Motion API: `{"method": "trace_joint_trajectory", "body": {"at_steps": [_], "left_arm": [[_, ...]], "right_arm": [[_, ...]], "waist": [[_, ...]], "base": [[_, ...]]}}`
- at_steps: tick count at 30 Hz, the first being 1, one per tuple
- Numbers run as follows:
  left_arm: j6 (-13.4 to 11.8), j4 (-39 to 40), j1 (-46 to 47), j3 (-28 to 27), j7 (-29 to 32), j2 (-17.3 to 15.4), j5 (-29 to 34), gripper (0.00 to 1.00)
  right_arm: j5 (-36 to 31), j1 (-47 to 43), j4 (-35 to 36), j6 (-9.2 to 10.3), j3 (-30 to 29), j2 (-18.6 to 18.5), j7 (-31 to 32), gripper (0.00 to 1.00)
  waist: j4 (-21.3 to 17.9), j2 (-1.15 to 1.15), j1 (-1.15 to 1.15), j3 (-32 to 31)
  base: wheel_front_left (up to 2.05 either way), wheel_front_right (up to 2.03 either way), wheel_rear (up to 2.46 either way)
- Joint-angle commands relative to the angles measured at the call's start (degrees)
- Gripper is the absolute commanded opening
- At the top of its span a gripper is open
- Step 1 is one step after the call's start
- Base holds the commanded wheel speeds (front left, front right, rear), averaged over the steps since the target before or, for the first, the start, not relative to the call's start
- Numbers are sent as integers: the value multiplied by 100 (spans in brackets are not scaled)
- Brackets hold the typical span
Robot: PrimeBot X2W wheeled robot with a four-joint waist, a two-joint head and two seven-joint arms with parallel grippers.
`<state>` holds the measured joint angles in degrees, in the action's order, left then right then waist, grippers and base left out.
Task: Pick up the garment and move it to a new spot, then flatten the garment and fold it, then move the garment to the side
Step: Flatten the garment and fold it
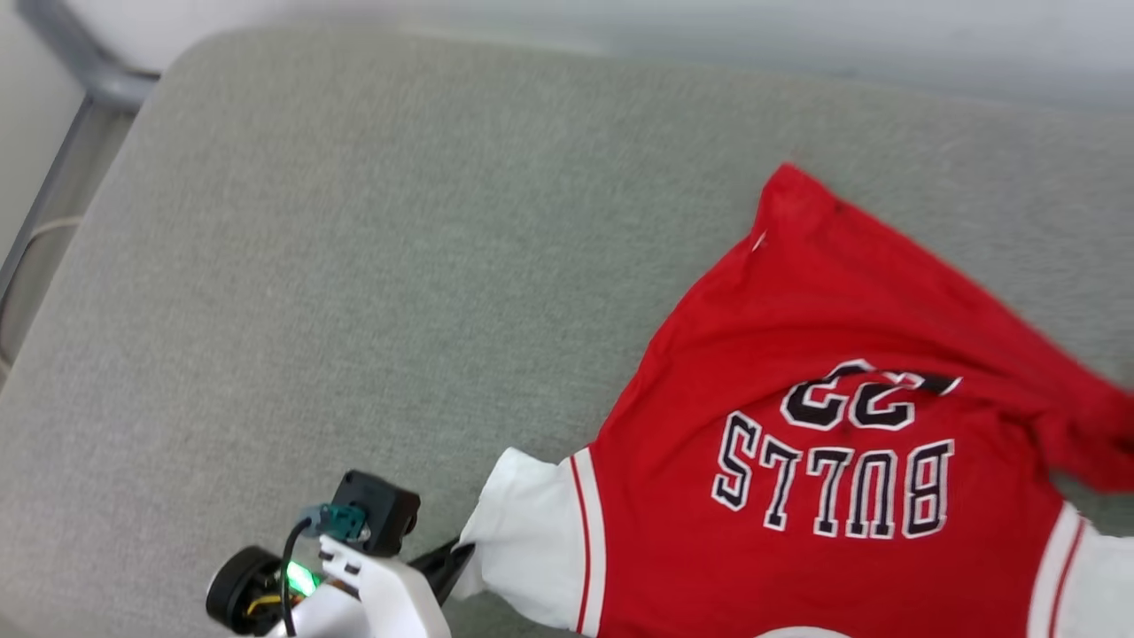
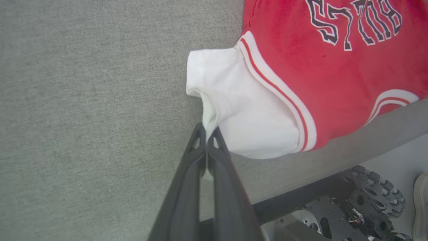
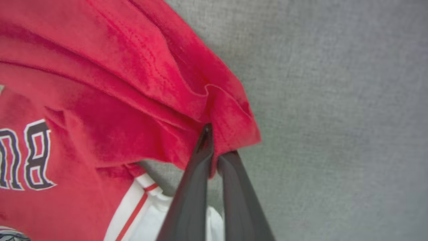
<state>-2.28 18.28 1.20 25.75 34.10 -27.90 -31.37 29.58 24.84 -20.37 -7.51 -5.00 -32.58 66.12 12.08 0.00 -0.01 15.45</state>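
on grey cushion | red garment (rumpled) | left claw, right claw clamp it

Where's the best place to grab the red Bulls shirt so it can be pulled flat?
Probably take the Bulls shirt by its loose outer edges. The white sleeve sticks out sideways, so the left tool pinches its edge from the left. The red hem corner lies folded over the body, so the right tool pinches it from the right.

Red shirt: soft matt cloth, creased; sleeve white cloth, smoother. Table top: grey woven fabric, matt, slightly rough. Left gripper: dark plastic fingers, smooth, dull sheen. Forearm: white glossy plastic.
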Motion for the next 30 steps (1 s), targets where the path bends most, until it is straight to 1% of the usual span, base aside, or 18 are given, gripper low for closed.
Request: {"method": "trace_joint_trajectory", "body": {"at_steps": [1, 5, 10, 17, 20, 22, 25, 28, 29, 30], "left_arm": [[-45, -32, -105, -10, -45, -8, -10, 0], [-128, -88, -277, -6, -112, 26, -43, 0], [-226, -199, -439, -17, -246, 137, -91, 0], [-382, -328, -567, -104, -467, 297, -178, 0], [-415, -385, -581, -116, -530, 338, -172, 0], [-427, -415, -569, -118, -565, 351, -166, 0], [-418, -446, -533, -119, -585, 351, -178, 0], [-400, -455, -484, -119, -565, 312, -173, 0], [-396, -454, -470, -121, -556, 301, -169, 0], [-396, -449, -460, -124, -551, 292, -166, 0]], "right_arm": [[50, -262, 62, 4, -63, 57, -71, 0], [212, -992, 335, 4, -368, 135, -295, 0], [407, -1819, 649, 4, -894, 397, -460, 0], [469, -2787, 1161, 4, -1228, 777, -550, 0], [473, -3018, 1227, 4, -1298, 984, -598, 0], [460, -3076, 1220, 4, -1323, 1057, -629, 0], [418, -3100, 1188, 4, -1313, 1106, -684, 0], [390, -3002, 1192, 4, -1282, 1058, -745, 0], [397, -2954, 1229, 4, -1252, 1019, -780, 46], [442, -2916, 1231, 4, -1248, 1002, -788, 100]], "waist": [[-257, 0, 1, -340], [-371, 0, 1, -577], [-489, 0, 1, -807], [-613, 0, 1, -936], [-643, 0, 1, -930], [-656, 0, 1, -906], [-674, 0, 1, -885], [-696, 0, 1, -868], [-704, 0, 1, -862], [-712, 0, 1, -855]], "base": [[0, 0, 0], [0, 0, 0], [0, 0, 0], [0, 0, 0], [0, 0, 0], [0, 0, 0], [0, 0, 0], [0, 0, 0], [0, 0, 0], [0, 0, 0]]}}
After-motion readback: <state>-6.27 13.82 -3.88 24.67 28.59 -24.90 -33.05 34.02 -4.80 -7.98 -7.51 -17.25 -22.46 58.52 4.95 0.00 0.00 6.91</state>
